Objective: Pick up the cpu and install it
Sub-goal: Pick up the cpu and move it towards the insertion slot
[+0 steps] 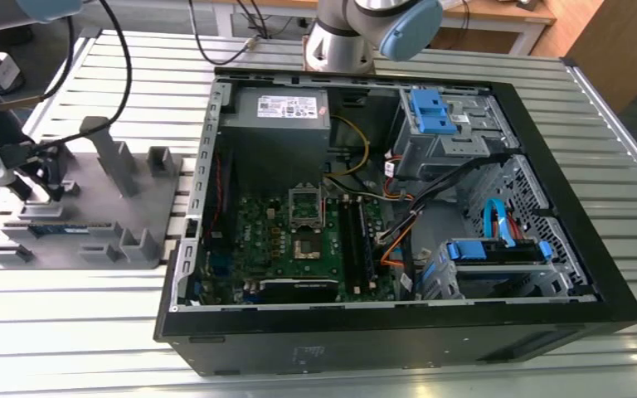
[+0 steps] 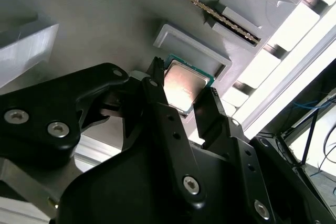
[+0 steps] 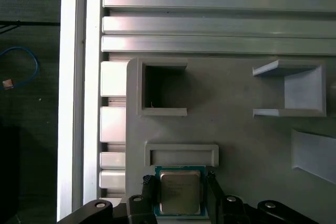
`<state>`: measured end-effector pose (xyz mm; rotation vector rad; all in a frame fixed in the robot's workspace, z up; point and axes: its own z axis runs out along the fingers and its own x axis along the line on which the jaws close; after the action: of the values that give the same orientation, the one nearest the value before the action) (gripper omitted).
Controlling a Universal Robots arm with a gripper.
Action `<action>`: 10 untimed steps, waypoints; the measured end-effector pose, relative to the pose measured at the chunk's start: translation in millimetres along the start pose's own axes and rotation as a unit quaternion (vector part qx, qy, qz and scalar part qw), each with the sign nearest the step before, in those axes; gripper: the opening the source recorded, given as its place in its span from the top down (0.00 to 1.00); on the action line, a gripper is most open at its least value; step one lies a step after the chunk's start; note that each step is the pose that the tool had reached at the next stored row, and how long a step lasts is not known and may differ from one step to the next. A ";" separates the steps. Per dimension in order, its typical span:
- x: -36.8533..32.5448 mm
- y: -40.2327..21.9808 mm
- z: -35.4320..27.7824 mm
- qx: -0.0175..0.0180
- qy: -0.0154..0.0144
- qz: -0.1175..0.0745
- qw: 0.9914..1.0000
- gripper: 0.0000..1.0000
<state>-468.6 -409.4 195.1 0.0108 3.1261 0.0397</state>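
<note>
The cpu [image 3: 180, 191] [image 2: 184, 85], a small square chip with a silvery top and a green rim, lies on the grey fixture plate [image 3: 252, 145] next to a low rectangular holder [image 3: 181, 155]. My gripper [image 3: 180, 181] [image 2: 182, 82] has one black finger [image 2: 157, 93] against each of two opposite edges of the chip, shut on it. In the exterior view the gripper [image 1: 47, 178] hangs over the fixture plate [image 1: 142, 207] at the view's left, well away from the open computer case [image 1: 396, 207]. The motherboard's silver socket frame [image 1: 305, 236] sits in the middle of the case.
A dark memory stick [image 1: 59, 228] [image 2: 220, 17] rests in a slot of the fixture. Upright grey posts [image 1: 109, 153] rise from the plate close to the gripper. Drive cages with blue parts [image 1: 446, 116] and cables [image 1: 407, 224] crowd the case at the exterior view's right. The slatted aluminium table [image 1: 97, 323] carries everything.
</note>
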 end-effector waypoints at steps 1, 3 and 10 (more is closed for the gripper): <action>0.0 0.1 -2.0 0.000 0.000 0.000 1.000 0.53; -0.1 0.2 -5.8 0.000 0.000 0.000 1.000 0.53; -0.4 0.6 -22.5 0.000 0.000 0.000 1.000 0.53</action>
<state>-468.6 -409.3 217.6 0.0107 3.1259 0.0398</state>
